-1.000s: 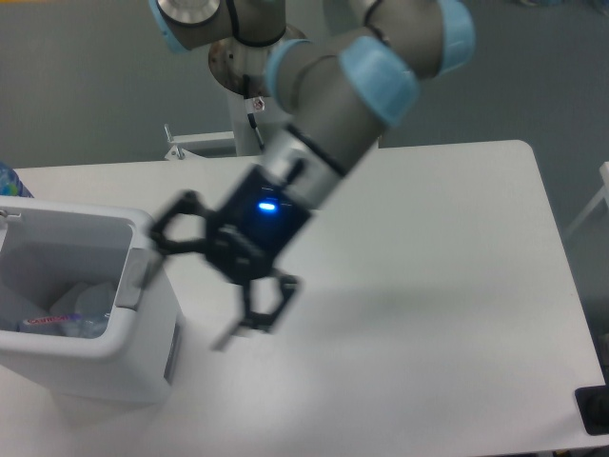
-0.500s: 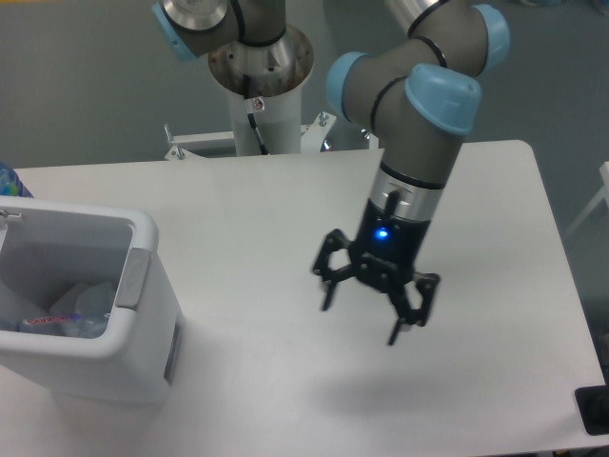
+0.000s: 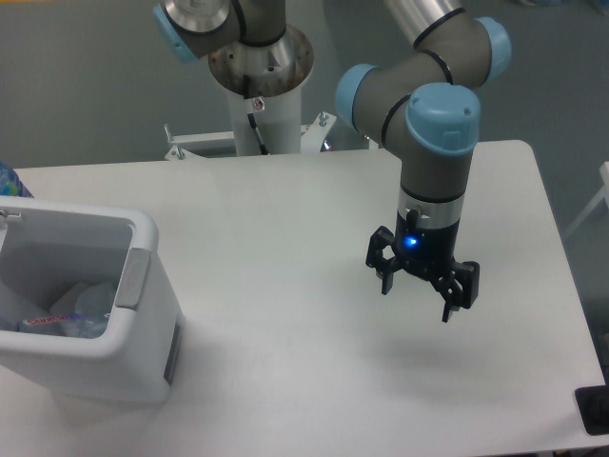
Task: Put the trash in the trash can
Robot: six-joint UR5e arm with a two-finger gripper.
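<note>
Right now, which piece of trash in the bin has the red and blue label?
The crushed clear bottle, lying at the bottom of the trash can. The other pale pieces beside it show no label.

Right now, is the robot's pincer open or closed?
Open. The pincer hangs above the white table with its two black fingers spread apart and nothing between them.

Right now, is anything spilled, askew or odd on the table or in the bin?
Nothing stands out. The bin stands upright with the bottle inside, and the open, empty hand hangs over bare table.
</note>
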